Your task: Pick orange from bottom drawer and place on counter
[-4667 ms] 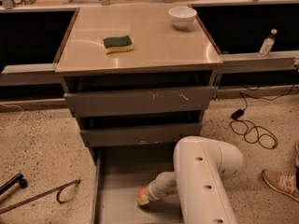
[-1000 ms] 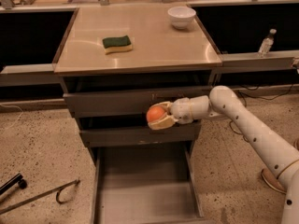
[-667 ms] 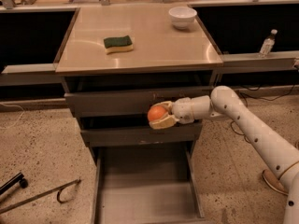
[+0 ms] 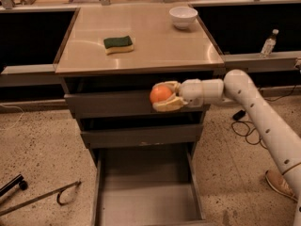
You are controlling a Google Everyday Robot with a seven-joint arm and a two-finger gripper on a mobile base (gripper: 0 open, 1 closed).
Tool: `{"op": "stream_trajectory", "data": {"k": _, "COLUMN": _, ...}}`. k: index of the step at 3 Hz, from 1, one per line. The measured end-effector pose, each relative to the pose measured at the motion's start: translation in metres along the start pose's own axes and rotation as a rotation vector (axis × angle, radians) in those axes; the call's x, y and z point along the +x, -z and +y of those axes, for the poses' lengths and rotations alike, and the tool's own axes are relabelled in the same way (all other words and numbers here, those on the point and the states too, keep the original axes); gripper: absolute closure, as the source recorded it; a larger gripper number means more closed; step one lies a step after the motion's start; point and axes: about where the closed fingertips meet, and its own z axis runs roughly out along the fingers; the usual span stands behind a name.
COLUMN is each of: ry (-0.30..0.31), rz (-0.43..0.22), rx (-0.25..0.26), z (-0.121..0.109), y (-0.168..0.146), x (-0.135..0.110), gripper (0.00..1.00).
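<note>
Quick update: the orange [image 4: 160, 94] is out of the bottom drawer [image 4: 146, 197] and on its way up. A few seconds back the gripper [image 4: 159, 97] was down inside that drawer at the bottom of the frame. A second ago it was holding the fruit in front of the closed drawers, and now it's a notch higher again. It sits right of centre in the frame, in front of the top drawer front [image 4: 108, 105] and just under the front edge of the table [image 4: 155, 46].

The gripper is clamped around the orange, one finger over the top and one underneath, with the arm [image 4: 263, 117] reaching in from the right side of the frame. The open drawer below is showing nothing but bare grey floor, so I'd say the pick part is done.

What's left is the place. The orange is still below the table's edge, so my guess is it needs more lift before it can move back over the top, otherwise it bumps that metal lip. There's room to land it: the green sponge [image 4: 118, 44] is left of centre on the tabletop and the white bowl [image 4: 183, 17] is at the far right corner, so the front middle looks free. Being round, it could roll if it's let go from any height.
</note>
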Motion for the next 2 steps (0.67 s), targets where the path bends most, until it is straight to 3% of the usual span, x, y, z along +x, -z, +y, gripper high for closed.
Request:
{"op": "stream_trajectory", "data": {"k": 1, "ry": 0.042, "rz": -0.099, "rx": -0.111, "z": -0.001, "y": 0.011, "x": -0.078, "gripper": 1.00}}
{"op": "stream_trajectory", "data": {"k": 2, "ry": 0.039, "rz": -0.097, "rx": -0.265, "z": 0.002, "y": -0.008, "x": -0.131, "gripper": 1.00}}
